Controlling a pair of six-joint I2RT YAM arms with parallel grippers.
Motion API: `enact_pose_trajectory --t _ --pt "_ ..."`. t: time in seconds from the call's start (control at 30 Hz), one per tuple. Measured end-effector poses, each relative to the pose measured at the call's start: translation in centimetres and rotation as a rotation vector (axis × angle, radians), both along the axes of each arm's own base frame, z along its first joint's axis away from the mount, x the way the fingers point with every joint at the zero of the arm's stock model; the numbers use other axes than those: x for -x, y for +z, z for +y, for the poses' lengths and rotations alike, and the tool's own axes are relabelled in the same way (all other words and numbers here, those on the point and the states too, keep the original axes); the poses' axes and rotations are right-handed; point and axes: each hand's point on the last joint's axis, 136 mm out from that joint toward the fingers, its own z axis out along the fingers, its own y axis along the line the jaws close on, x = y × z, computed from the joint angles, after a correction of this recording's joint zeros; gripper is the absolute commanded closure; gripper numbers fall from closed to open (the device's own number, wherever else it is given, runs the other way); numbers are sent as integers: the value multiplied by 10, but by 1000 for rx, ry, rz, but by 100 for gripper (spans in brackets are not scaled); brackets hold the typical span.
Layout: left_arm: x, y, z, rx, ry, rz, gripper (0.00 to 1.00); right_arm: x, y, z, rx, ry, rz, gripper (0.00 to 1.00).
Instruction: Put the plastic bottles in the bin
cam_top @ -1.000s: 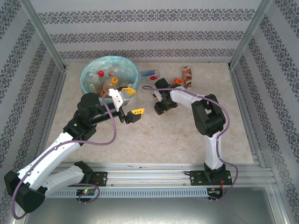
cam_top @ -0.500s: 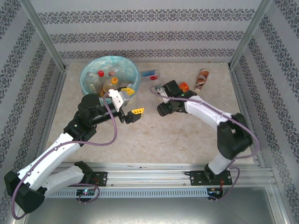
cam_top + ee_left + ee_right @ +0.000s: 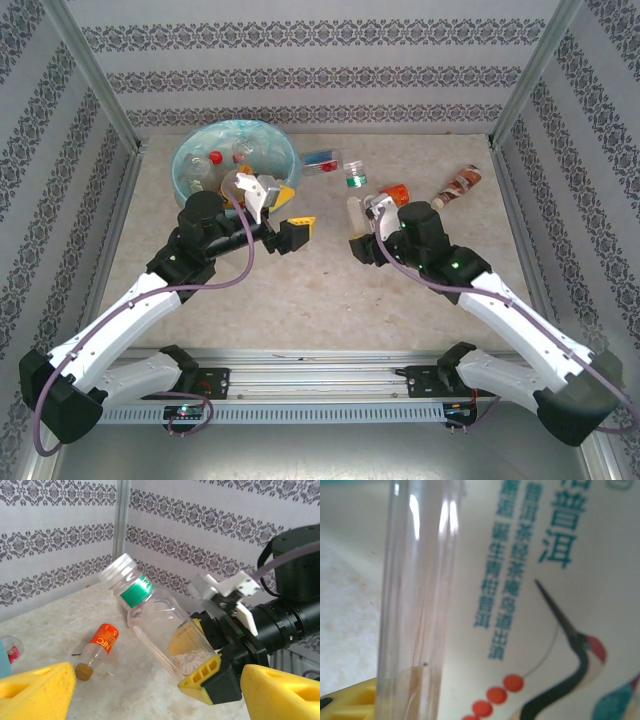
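From above, the round cream-white bin with a turquoise bag liner (image 3: 283, 150) stands at the far left of the pale stone-patterned surface (image 3: 330, 290). Several capped plastic bottles (image 3: 215, 162) lie inside it. The left hand (image 3: 288, 207) hangs just beside the bin's near right rim, its yellow fingers spread wide and holding nothing. Near the middle, the right hand (image 3: 358, 232) is clamped on the lower end of a clear plastic bottle with a green neck band (image 3: 355, 195). Three more bottles lie loose on the surface:
- a red-and-blue-labelled bottle (image 3: 322, 160) just right of the bin
- an orange-labelled bottle (image 3: 396, 193) near the right hand
- a brownish bottle (image 3: 461, 182) farther right

The left wrist camera shows the green-banded bottle tilted, neck up and leaning left. Its base is pinched between the right hand's yellow-and-black fingers (image 3: 202, 675). The orange-labelled bottle lies on the surface behind it.

In the right wrist view, the held bottle is right against the lens. Its clear wall and a cream label printed with teal characters and a crane are visible, with a yellow finger (image 3: 347, 705) at the lower left.
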Motion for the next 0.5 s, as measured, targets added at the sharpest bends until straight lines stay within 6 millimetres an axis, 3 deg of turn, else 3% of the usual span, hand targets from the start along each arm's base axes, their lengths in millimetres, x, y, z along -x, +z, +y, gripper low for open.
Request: enact_pose_trajectory --t 0.5 --pt "22 37 -13 194 -151 112 18 46 39 43 -148 303 -178 60"
